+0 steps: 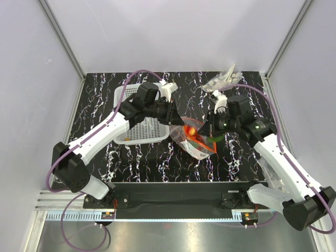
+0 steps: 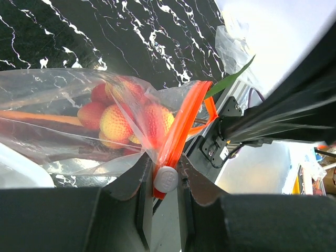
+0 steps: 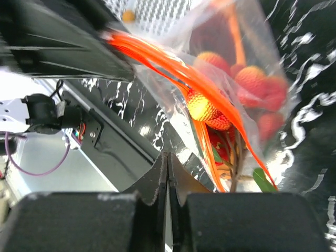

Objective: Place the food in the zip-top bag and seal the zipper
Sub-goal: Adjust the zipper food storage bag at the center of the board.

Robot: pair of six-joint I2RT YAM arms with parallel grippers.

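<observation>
The clear zip-top bag (image 1: 201, 149) lies between the arms with the food inside. Red round pieces (image 2: 126, 113) and a longer orange piece (image 2: 37, 116) show through it. A green leaf (image 2: 231, 81) pokes out past the orange zipper (image 2: 184, 126). My left gripper (image 2: 166, 181) is shut on the zipper's white slider tab at the bag's mouth end. My right gripper (image 3: 168, 156) has its jaws pressed flat together on nothing, beside the zipper (image 3: 173, 63). In the top view the left gripper (image 1: 176, 119) and right gripper (image 1: 207, 128) flank the bag.
A white lattice basket (image 1: 137, 123) stands left of the bag, under the left arm. A greyish clear plastic wad (image 1: 226, 79) lies at the back right. A black rail (image 1: 173, 197) runs along the table's near edge.
</observation>
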